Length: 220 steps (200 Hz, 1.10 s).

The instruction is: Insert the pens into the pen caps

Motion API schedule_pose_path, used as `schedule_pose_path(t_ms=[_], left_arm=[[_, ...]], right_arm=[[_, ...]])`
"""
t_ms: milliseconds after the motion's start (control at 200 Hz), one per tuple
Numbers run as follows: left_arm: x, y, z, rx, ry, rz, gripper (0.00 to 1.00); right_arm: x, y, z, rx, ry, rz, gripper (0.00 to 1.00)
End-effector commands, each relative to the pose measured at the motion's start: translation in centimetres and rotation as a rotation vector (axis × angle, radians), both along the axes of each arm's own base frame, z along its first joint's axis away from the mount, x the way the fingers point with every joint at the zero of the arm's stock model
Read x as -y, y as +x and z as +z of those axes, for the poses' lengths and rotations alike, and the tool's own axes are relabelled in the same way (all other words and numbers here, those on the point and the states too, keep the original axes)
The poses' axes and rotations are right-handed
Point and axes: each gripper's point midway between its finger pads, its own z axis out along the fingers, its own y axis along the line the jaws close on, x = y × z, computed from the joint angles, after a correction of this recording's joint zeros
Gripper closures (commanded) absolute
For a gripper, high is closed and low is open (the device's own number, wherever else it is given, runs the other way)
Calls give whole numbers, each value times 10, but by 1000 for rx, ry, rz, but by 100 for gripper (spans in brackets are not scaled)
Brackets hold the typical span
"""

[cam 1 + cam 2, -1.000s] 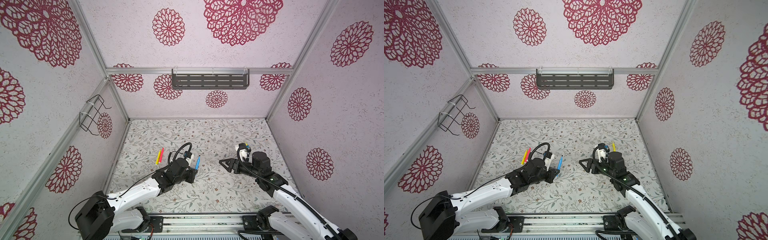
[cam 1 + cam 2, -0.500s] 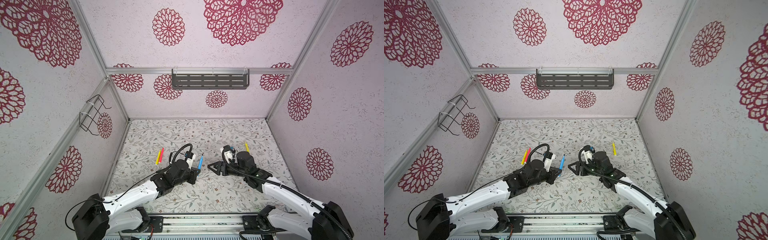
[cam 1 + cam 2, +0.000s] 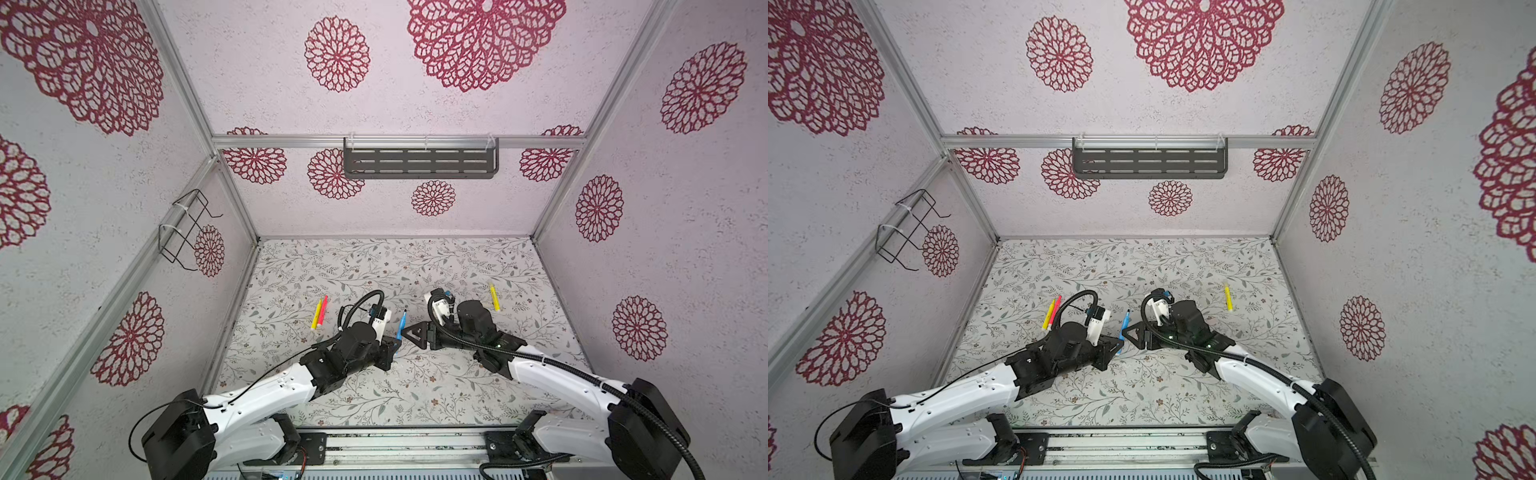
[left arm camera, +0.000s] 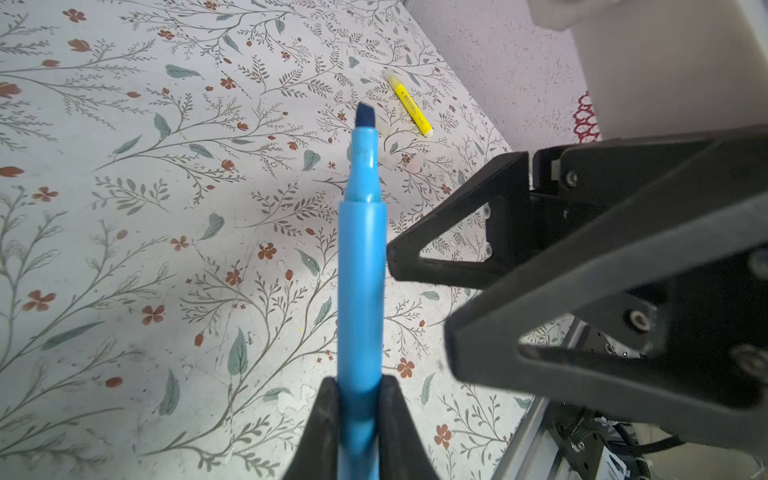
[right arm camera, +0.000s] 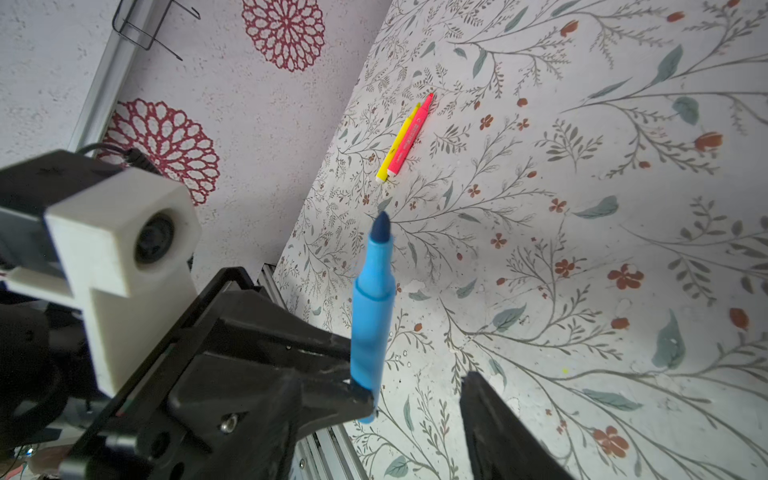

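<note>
Pinching blue highlighter [image 4: 360,266] low on its barrel with left gripper [image 4: 359,399], jaws pressed tight onto it. Holding it clear of the bench [image 3: 415,395], near the middle, with the dark chisel tip bare and pointing up and away. Probably presenting the free upper barrel and tip so a cap can slide on from that end.

Hovering right gripper [image 4: 419,299] just beside the barrel, jaws spread, carrying nothing. Reading this as lining up for a steadying or second hold. Not seeing which.

Leaving yellow highlighter [image 5: 388,162] and pink highlighter [image 5: 411,135] flat on the bench, touching side by side, well apart from both grippers. Leaving second yellow highlighter [image 3: 494,296] alone toward the right wall.

Not making out any cap with certainty.
</note>
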Motion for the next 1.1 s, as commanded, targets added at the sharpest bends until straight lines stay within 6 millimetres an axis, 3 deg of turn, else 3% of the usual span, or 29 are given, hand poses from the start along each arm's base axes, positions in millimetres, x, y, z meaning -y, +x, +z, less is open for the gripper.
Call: schedule_pose_path(t_ms=[0, 525, 710, 811, 966, 1011, 1096], left_arm=[[4, -2, 11, 28, -41, -4, 93], [3, -7, 9, 31, -53, -18, 93], [2, -7, 10, 35, -59, -15, 93], [2, -7, 10, 36, -63, -17, 93], [2, -8, 6, 30, -60, -19, 92], [3, -9, 6, 27, -61, -24, 87], [8, -14, 7, 19, -71, -63, 57]], right_arm=[[-14, 5, 25, 56, 55, 6, 38], [-32, 11, 22, 43, 54, 22, 53], [-33, 10, 21, 36, 59, 20, 65], [-33, 10, 22, 39, 63, 19, 77], [-35, 9, 21, 35, 60, 27, 83], [-35, 8, 21, 37, 61, 29, 86], [-35, 7, 22, 41, 58, 30, 88]])
